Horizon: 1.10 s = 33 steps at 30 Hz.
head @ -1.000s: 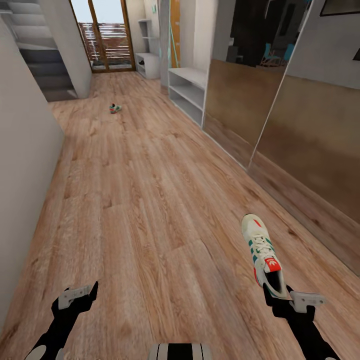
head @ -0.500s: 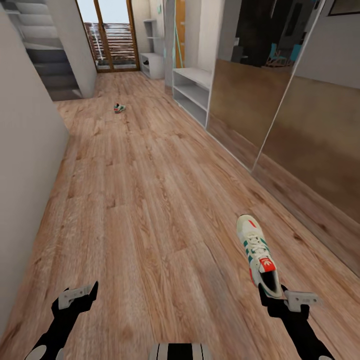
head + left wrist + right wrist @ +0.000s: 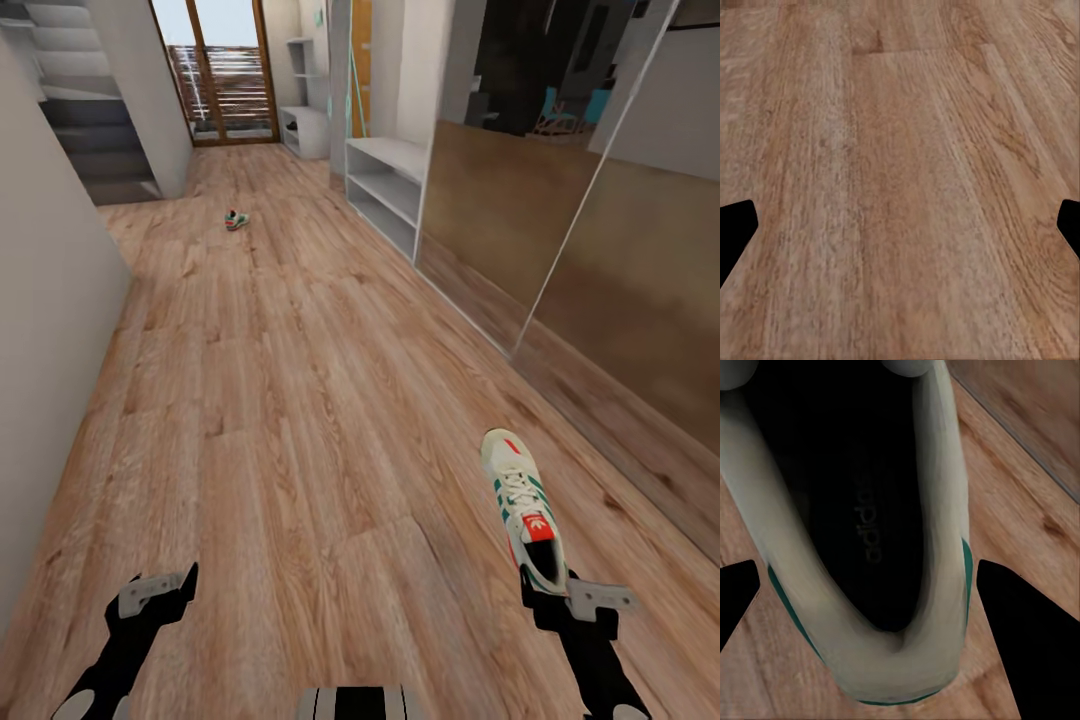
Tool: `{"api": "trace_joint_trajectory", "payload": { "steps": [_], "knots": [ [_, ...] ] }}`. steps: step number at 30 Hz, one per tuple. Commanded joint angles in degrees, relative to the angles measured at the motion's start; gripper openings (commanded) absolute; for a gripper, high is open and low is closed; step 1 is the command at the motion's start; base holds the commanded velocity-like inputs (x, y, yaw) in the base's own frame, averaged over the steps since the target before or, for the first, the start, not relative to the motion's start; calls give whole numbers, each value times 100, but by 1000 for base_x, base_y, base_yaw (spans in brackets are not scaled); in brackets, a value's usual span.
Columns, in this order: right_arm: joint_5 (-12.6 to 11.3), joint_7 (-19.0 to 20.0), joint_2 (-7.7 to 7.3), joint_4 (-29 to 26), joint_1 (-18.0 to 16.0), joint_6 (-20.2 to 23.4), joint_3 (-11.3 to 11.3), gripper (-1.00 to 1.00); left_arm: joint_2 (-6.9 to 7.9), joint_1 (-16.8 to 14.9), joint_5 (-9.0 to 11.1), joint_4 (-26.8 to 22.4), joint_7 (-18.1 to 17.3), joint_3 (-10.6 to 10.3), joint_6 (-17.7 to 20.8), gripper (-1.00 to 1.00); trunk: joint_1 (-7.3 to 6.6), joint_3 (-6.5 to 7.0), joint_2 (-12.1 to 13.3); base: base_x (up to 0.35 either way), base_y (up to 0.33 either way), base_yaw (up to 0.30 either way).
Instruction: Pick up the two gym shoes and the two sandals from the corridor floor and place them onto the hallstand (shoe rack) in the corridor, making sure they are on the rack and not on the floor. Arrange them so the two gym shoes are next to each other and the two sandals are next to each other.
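The right gripper point(image 3: 556, 592) is closed on the heel of a white lace-up gym shoe with green stripes point(image 3: 522, 505), held above the light brown wooden plank floor point(image 3: 300, 420). The left gripper point(image 3: 160, 592) is spread open and holds nothing. The second gym shoe point(image 3: 236, 220) lies far ahead on the floor, near the white-grey shoe rack point(image 3: 385, 185).

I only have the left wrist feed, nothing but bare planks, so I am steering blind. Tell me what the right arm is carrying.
Observer: The right gripper grips the heel of a white lace-up gym shoe with green side stripes, its toe pointing ahead.
Operator: Locate the other gym shoe.
Observer: The second gym shoe lies far ahead on the light brown wood-plank corridor floor.
Operator: Now the rack.
Observer: The low white-grey hallstand stands against the right-hand wall, to the right of that shoe.
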Motion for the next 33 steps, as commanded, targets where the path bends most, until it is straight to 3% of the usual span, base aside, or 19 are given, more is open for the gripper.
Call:
{"api": "trace_joint_trajectory", "payload": {
  "steps": [1,12,21,33],
  "knots": [
    [0,-27,0,1,-1,-1,20,-100,0,0,0,0,-1,-20,1,100,0,0,0,306,0,0],
    [-9,-108,9,5,4,-2,88,-100,7,0,5,0,-4,-213,6,100,0,0,0,314,0,0],
    [-10,-115,18,164,-1,-4,125,-100,8,0,8,0,-5,-234,3,100,0,0,0,320,0,0],
    [0,-116,205,393,-5,-252,225,-100,9,1,9,0,-5,-237,1,100,0,0,0,320,0,0]
  ]
}}
